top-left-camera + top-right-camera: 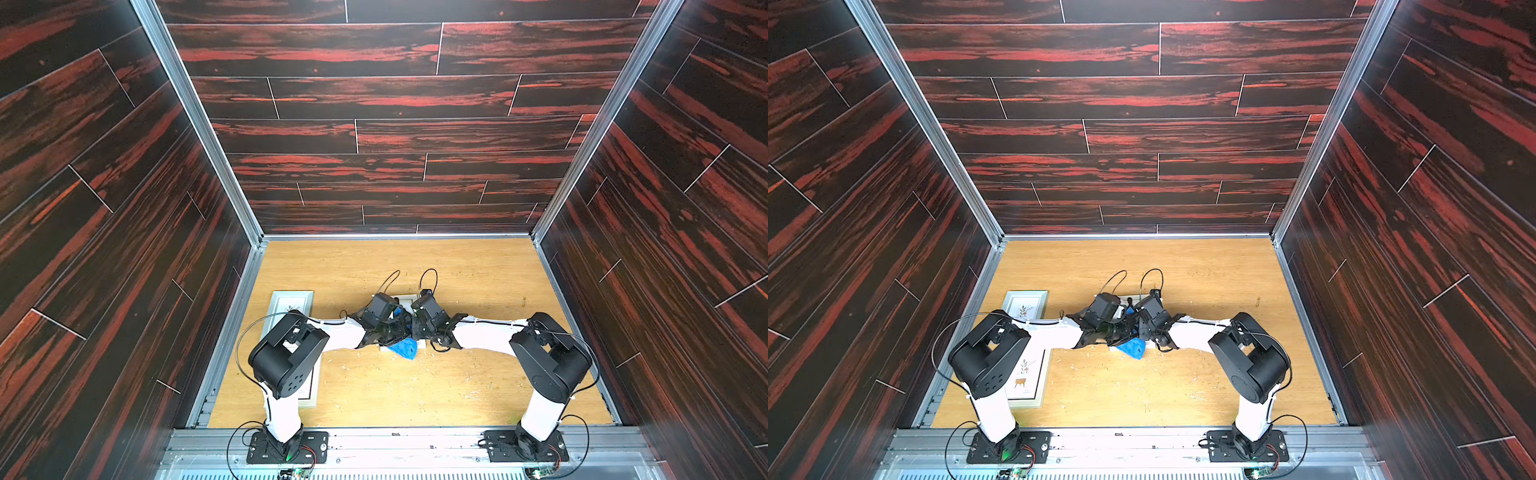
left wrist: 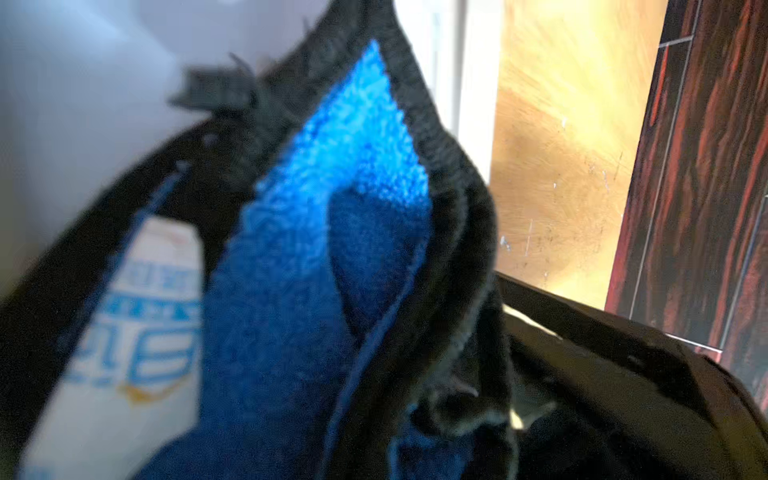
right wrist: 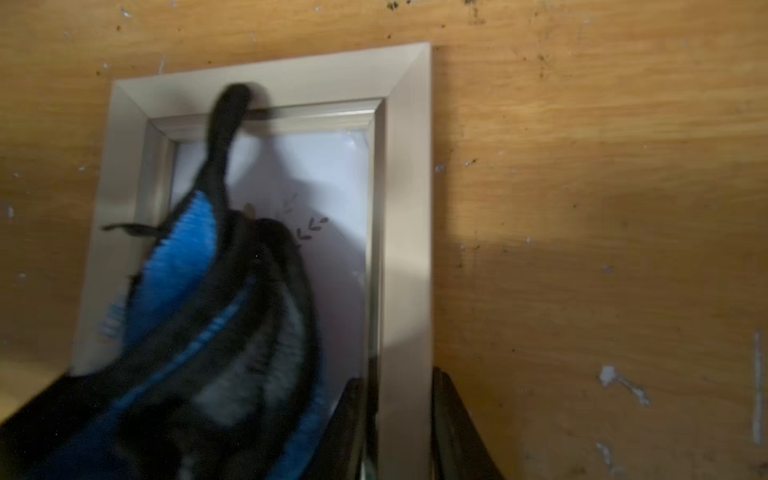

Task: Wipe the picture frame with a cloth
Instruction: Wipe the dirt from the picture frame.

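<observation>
Two grippers meet nose to nose over the middle of the table (image 1: 415, 395), and we see this in both top views. Under them lies a small picture frame (image 3: 409, 208), flat on the wood. It has a pale rim and a white picture with little leaves on it.

The left gripper (image 1: 392, 330) is squeezed tight on the cloth (image 1: 405, 348). The cloth is bright blue and fluffy, with a black edge. It is all bunched up and hangs from the left gripper down onto the small frame. In the right wrist view we see it lying over the glass, a bit blurry, with a black corner reaching to one short rim. In a top view a blue corner sticks out past the frame's near edge, on the robot's side. Close up in the left wrist view we see a white tag (image 2: 145, 311) with blue writing on the cloth.

The right gripper (image 3: 401, 428) has one finger on each side of the frame's long rim and is clamped on it.

We also see a second frame (image 1: 1025, 305), a bigger one. It lies at the left side of the table, partly under the left arm (image 1: 992, 361), well apart from the small one.
</observation>
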`<state>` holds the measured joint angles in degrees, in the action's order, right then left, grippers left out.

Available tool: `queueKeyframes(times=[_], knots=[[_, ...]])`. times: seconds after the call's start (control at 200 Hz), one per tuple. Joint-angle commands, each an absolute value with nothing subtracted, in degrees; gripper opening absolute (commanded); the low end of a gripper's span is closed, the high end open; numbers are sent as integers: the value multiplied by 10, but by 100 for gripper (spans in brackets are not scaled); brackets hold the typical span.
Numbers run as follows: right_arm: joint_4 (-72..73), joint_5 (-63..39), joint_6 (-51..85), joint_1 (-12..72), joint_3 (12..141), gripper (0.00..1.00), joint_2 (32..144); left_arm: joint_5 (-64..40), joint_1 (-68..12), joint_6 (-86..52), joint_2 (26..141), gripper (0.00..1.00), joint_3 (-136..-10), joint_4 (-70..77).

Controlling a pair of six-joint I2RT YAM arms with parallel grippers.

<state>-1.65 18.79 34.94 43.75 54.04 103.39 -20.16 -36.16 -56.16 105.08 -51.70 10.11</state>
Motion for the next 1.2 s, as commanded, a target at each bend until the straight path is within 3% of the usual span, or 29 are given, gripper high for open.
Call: queueKeyframes(times=[0.0, 0.391, 0.897, 1.192], knots=[[-54, 220, 353, 432, 528, 0, 1033, -181, -318, -534, 1022, 3, -474, 36], [-39, 202, 358, 437, 513, 0, 1026, -225, -314, -515, 1145, 3, -645, 51], [-43, 201, 359, 437, 520, 0, 1028, -175, -314, -401, 1236, 3, -787, 15], [-55, 218, 358, 437, 519, 0, 1022, -96, -265, -381, 1182, 3, -717, -27]])
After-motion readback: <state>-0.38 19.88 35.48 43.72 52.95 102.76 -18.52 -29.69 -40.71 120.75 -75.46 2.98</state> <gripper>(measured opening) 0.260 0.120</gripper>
